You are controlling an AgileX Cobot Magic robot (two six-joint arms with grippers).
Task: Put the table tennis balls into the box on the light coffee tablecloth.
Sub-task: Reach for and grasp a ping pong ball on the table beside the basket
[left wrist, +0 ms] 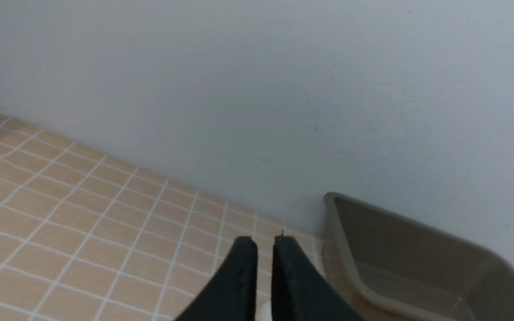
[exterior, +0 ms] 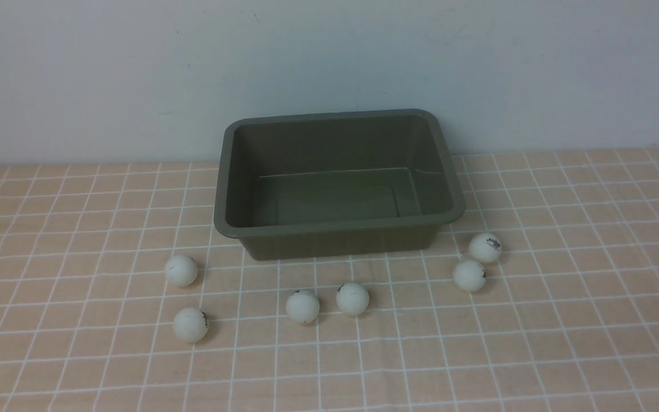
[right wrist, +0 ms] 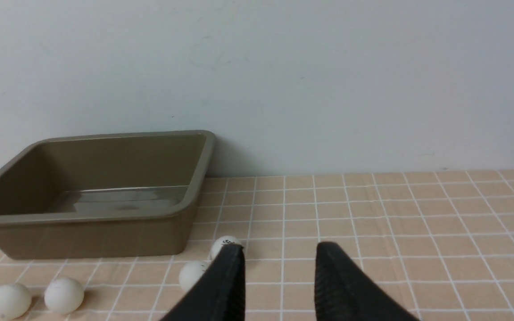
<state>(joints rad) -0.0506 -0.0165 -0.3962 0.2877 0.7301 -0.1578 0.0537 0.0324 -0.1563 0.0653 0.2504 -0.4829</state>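
Olive-green plastic, the box [exterior: 335, 243] stands upright on the light coffee tablecloth [exterior: 564, 343], with its far side close to the pale wall [exterior: 135, 74], and its floor is bare. All six table tennis balls [exterior: 352, 298] lie on the cloth in front of the box, in three pairs: two toward the left, two before the middle of the front wall, and two near the front right corner. In each pair the balls are near each other or nearly touching.

I can judge both arms only through their wrist cameras. The left gripper [left wrist: 263, 240] hangs above the cloth and points toward the wall, near the left end of the box. Its black fingers [left wrist: 239, 285] are brought together with only a thin slit between them, and they hold nothing. The right gripper [right wrist: 279, 247] is high over the cloth and also faces the wall. Its jaws stand apart with only cloth between them, and the right pair of balls lies just beyond one finger.
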